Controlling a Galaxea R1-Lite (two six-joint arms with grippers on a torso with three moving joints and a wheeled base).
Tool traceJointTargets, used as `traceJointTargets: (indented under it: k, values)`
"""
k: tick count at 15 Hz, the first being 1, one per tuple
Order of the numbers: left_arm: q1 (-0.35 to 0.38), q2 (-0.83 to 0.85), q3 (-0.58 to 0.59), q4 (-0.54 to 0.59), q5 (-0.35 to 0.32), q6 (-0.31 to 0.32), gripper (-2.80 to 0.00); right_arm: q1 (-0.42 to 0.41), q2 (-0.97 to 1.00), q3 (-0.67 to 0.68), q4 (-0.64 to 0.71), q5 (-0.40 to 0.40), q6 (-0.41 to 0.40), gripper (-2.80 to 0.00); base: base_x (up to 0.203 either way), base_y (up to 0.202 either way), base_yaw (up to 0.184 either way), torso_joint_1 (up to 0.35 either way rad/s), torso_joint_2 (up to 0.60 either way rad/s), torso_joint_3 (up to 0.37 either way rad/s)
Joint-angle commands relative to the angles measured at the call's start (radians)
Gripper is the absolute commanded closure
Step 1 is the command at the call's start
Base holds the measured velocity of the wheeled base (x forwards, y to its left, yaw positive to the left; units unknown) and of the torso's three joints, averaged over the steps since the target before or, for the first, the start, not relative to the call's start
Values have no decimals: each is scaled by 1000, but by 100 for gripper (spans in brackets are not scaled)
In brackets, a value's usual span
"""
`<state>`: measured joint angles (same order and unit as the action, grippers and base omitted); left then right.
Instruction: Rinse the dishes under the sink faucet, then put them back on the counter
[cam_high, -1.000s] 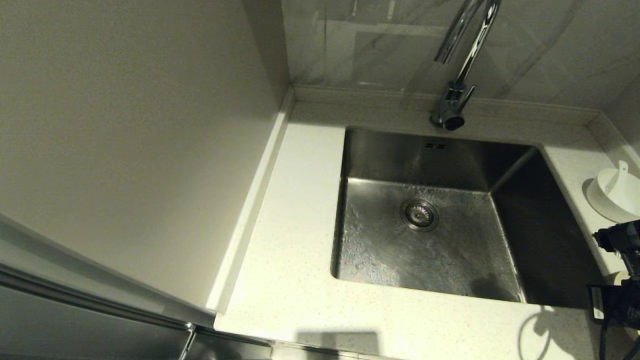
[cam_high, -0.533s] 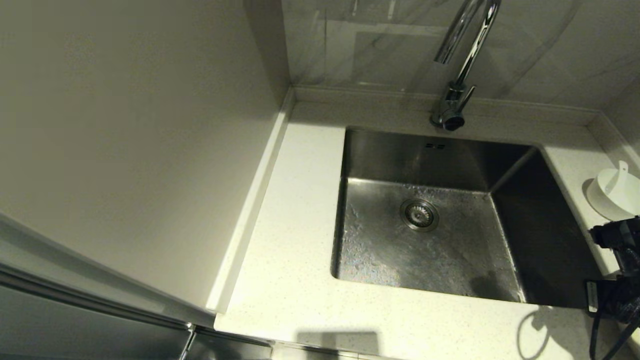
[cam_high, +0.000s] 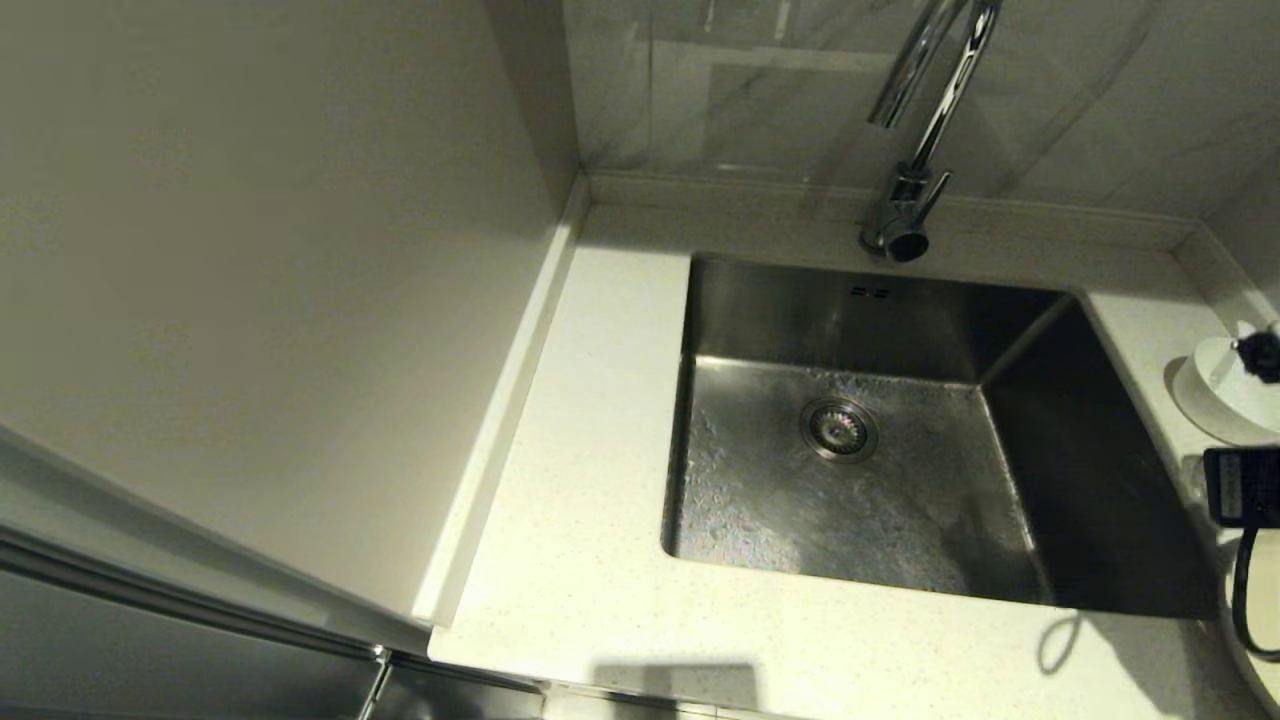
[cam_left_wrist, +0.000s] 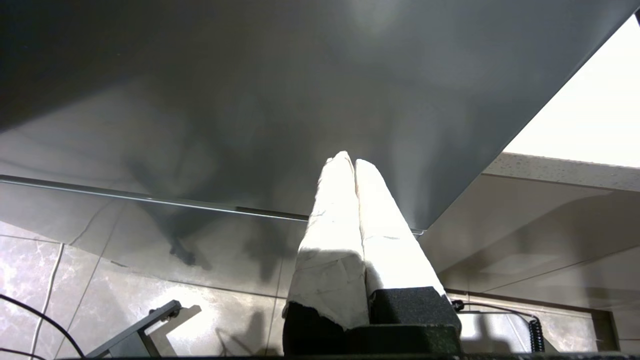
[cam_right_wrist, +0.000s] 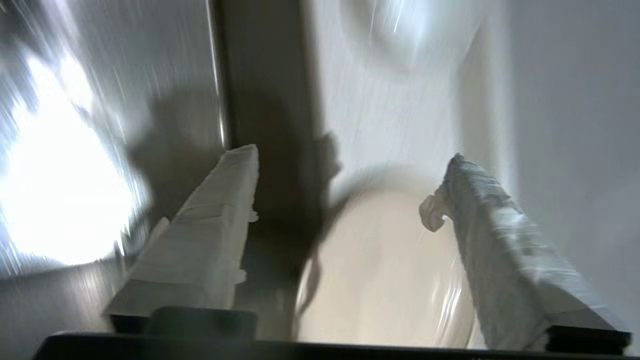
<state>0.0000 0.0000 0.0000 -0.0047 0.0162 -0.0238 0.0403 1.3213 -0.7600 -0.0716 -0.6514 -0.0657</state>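
2 fingers of my right gripper stand wide apart over the cream plate, holding nothing; plate and bowl sit on the counter right of the sink, probably set down after rinsing. My left gripper hangs pressed together above counter height. No writing shows.

My left gripper has two long tapered fingers wrapped in creased white tape, set in black foam-like blocks. My right gripper wears the same white wrapping; its black housing trails a looping black cable
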Motion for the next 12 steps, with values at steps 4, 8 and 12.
traceJointTargets:
  k: [4,8,12]
  values:
    - [0,-3,0,0,1,-1,0,8,-26,-285,-32,24,-125,-280,0,0,0,0,0,0]
    - [0,-3,0,0,1,-1,0,33,-49,-330,-35,82,-197,0,0,0,0,0,0,0]
    - [0,-3,0,0,1,-1,0,50,-145,-382,-27,146,-193,0,0,0,0,0,0,0]
